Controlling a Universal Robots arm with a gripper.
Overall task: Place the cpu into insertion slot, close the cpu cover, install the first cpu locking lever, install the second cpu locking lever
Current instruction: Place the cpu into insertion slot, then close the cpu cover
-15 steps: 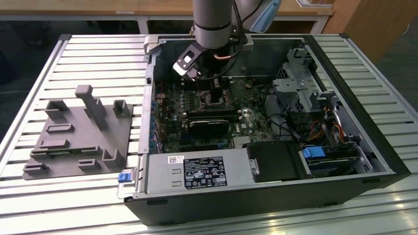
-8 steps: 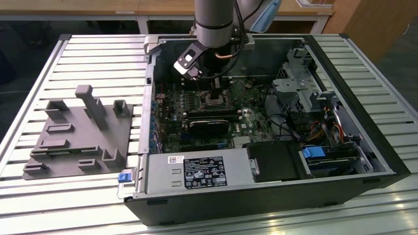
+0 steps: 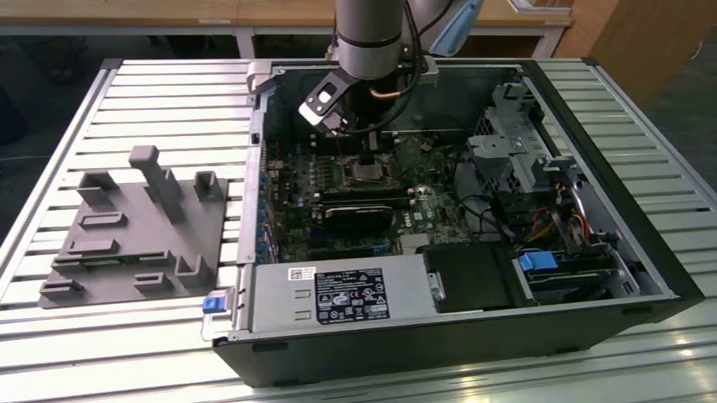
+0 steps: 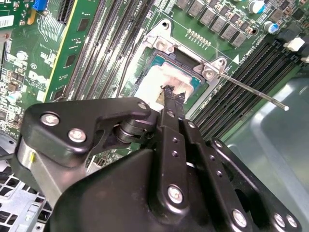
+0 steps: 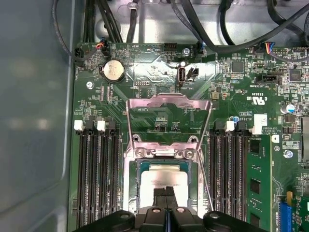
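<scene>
Reaches down into the open computer case (image 3: 471, 336) lying on the slatted counter (image 3: 146, 92), with the end effector (image 3: 370, 158) low over the green motherboard (image 3: 437, 218).

Clenched in both wrist views: black fingers (image 5: 159, 197) pressed side by side, with no more than a thin seam between them. Grasping nothing. In the second wrist view, the joined tip of the end effector (image 4: 174, 96) comes down on the pale face of the cpu (image 4: 154, 82); touching or just above it, cannot tell.

Lying flat and face up in the insertion slot (image 5: 129, 183), the cpu (image 5: 164, 179) sits with its edges square to the silvery rim. Being square, no long axis to speak of.

Standing open behind the slot, the cpu cover (image 5: 169, 100) is raised on the side towards the coin cell (image 5: 113, 71), its cut-out showing green board through it.

Unlatched too, one thin locking lever (image 4: 251, 92), running out from a slot corner and slanting over the memory slots (image 5: 96, 179) on that side. In the first wrist view, the same rod (image 5: 205, 183) runs along the slot's edge.

On the exterior view's left, well apart from the case, a grey fixture (image 3: 134, 227) resting on the counter.
</scene>
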